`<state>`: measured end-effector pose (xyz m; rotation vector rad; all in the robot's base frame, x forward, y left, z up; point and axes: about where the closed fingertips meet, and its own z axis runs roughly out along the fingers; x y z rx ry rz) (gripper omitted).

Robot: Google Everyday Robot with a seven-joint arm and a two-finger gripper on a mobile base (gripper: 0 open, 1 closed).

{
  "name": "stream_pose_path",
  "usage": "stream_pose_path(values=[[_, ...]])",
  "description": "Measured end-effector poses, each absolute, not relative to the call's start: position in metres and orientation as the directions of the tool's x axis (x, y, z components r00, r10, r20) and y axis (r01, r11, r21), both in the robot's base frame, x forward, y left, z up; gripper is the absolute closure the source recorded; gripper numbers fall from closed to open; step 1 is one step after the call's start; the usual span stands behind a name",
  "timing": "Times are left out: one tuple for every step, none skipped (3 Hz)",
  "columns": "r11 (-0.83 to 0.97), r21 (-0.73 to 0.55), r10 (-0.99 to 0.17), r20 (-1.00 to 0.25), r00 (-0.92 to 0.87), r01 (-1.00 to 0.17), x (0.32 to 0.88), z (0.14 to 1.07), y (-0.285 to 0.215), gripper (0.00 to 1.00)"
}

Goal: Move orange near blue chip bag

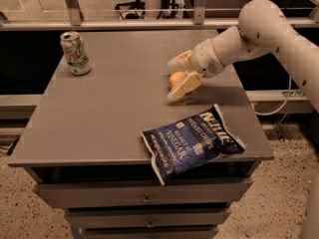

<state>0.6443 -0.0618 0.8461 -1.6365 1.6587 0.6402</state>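
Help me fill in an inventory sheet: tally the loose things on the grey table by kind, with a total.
soda can: 1
orange: 1
blue chip bag: 1
Total: 3
Not counted: the gripper, which is at the orange with one open finger on either side of it.

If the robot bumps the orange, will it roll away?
Probably, yes: the orange is round and sits on a flat table, so a nudge would likely send it rolling. The tool is open with a finger each side, which may stop it. Its dull skin probably isn't slippery.
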Motion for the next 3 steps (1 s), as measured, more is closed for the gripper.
stream_pose_path(values=[[0.088, -0.131, -0.641, -0.766, 0.045, -0.987, 0.650, 0.847, -0.065, 0.49], [0.081, -0.125, -0.640, -0.767, 0.044, -0.989, 0.651, 0.856, -0.069, 0.71], [-0.023, -0.119, -0.744, -0.662, 0.096, -0.993, 0.630, 0.885, -0.075, 1.00]])
